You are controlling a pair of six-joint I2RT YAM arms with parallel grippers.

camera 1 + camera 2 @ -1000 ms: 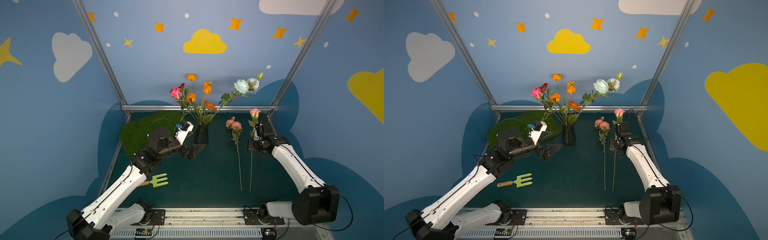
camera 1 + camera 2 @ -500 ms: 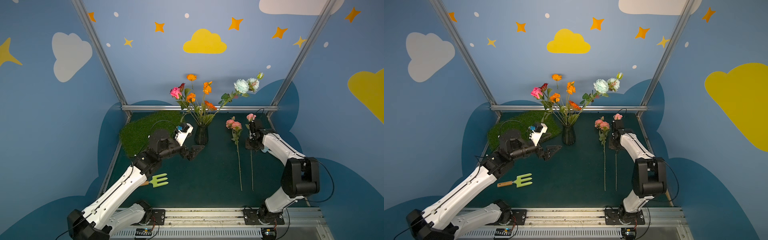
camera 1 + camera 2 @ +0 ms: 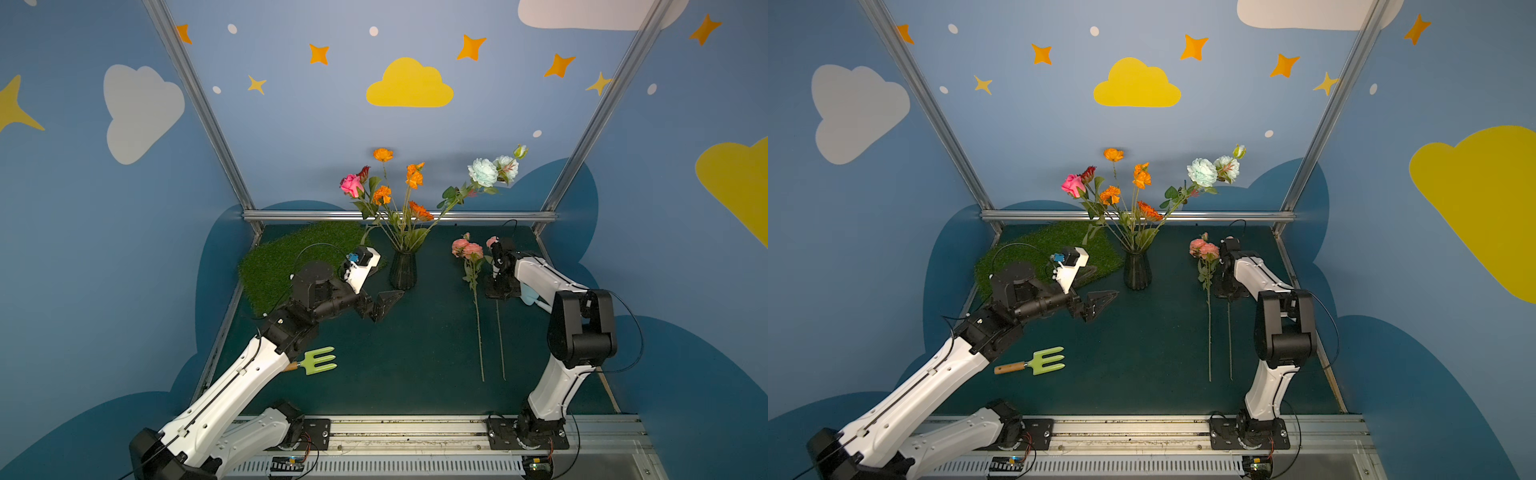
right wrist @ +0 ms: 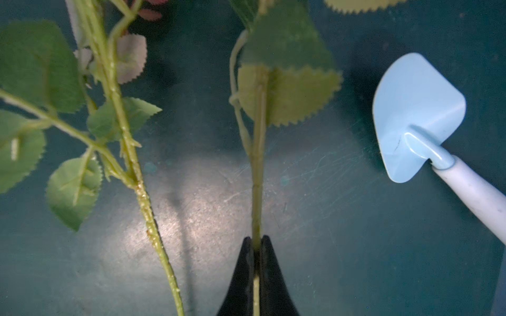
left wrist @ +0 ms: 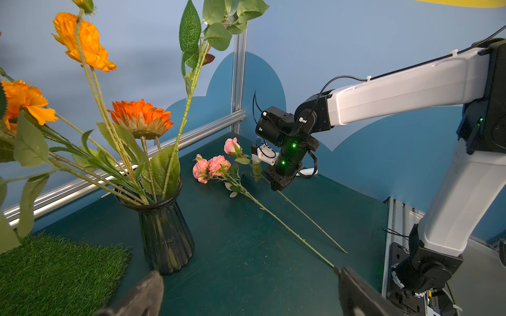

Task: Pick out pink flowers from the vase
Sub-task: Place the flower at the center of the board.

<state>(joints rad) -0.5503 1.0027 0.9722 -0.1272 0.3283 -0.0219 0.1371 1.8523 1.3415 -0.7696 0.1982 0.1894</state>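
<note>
With its jaws clamped on the stem of the light pink rose (image 5: 232,145), the right tool (image 4: 256,246) is lowering it to the table (image 3: 415,353) just beside the peach-pink cluster (image 3: 467,248), which is already lying flat. The left tool (image 3: 384,303) is hovering wide open and empty near the vase (image 3: 402,271), where the magenta rose (image 3: 351,184) is standing among orange flowers (image 3: 414,178), apparently the last to pull.
</note>
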